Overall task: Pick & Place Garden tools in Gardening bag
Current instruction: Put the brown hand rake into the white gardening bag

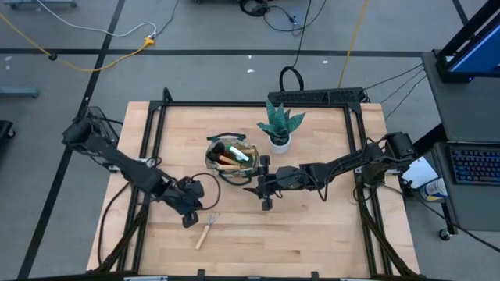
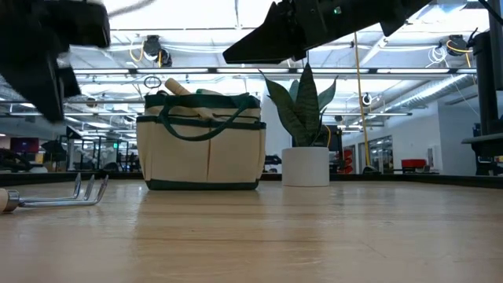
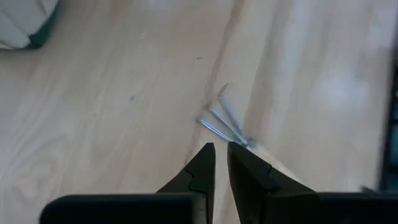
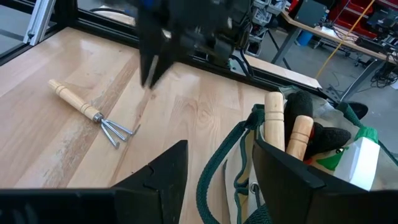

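**A:** What do you get from the high view?

**B:** You have one bag (image 1: 231,158) just left of centre, with two wooden handles (image 1: 228,160) sticking out and something green and white beside them. One rake (image 1: 207,230) lies alone on the table (image 1: 312,234), lower left of centre. One plant (image 1: 279,125) stands upper right of the bag. The left gripper (image 1: 190,219) sits just left of the rake; the right gripper (image 1: 266,191) is just right of the bag.

**A:** And the low view?

**B:** You see the bag (image 2: 202,141) left of centre, the plant (image 2: 305,149) to its right, and the rake (image 2: 55,196) flat at the far left edge. Both arms show only as dark shapes at the top.

**A:** Left wrist?

**B:** The fingers (image 3: 202,168) stand narrow, a thin gap between them, gripping nothing. You can count three tines (image 3: 224,121) just past the tips. A corner of the bag (image 3: 25,25) shows upper left.

**A:** Right wrist?

**B:** The fingers (image 4: 168,165) are partly open and empty. The bag (image 4: 292,168) fills the lower right, two handles (image 4: 286,127) upright in it. The rake (image 4: 93,113) lies at middle left, the left gripper (image 4: 152,68) above it.
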Motion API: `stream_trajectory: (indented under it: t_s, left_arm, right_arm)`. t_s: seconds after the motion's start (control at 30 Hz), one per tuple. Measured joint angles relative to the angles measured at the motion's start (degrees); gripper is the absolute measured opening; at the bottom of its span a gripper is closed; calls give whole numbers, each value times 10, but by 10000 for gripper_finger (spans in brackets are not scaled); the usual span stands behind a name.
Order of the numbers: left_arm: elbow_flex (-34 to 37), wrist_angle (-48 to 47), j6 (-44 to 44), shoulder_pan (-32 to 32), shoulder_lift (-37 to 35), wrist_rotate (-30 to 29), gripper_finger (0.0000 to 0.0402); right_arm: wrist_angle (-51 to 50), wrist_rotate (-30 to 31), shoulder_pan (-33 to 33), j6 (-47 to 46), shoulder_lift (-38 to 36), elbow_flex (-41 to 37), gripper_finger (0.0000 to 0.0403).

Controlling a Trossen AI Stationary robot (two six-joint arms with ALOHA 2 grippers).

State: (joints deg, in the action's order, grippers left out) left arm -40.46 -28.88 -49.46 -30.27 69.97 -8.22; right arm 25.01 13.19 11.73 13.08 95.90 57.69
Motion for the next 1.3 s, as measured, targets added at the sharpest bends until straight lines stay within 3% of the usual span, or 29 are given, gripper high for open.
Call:
stream_trajectory:
  t_s: [0.23, 0.33, 0.57, 0.67, 0.97, 1.2, 1.3]
  left_arm:
    - [31, 31, -67, 18, 58, -22, 47]
    - [32, 42, -50, 26, 75, -23, 47]
    - [32, 129, 11, 49, 84, 69, 47]
    - [32, 172, 36, 45, 82, 68, 47]
    - [32, 133, 54, 25, 85, 73, 47]
    - [32, 157, -91, -5, 85, 64, 47]
    - [32, 155, -152, -19, 85, 31, 47]
  right_arm:
    - [-4, 0, 0, 0, 0, 0, 171]
    - [-4, 0, 0, 0, 0, 0, 171]
    - [-8, 0, 0, 0, 0, 0, 171]
    - [-9, 0, 0, 0, 0, 0, 171]
    - [-17, 0, 0, 0, 0, 0, 171]
    - [-14, 0, 0, -2, 0, -4, 171]
    - [-9, 0, 0, 0, 0, -15, 171]
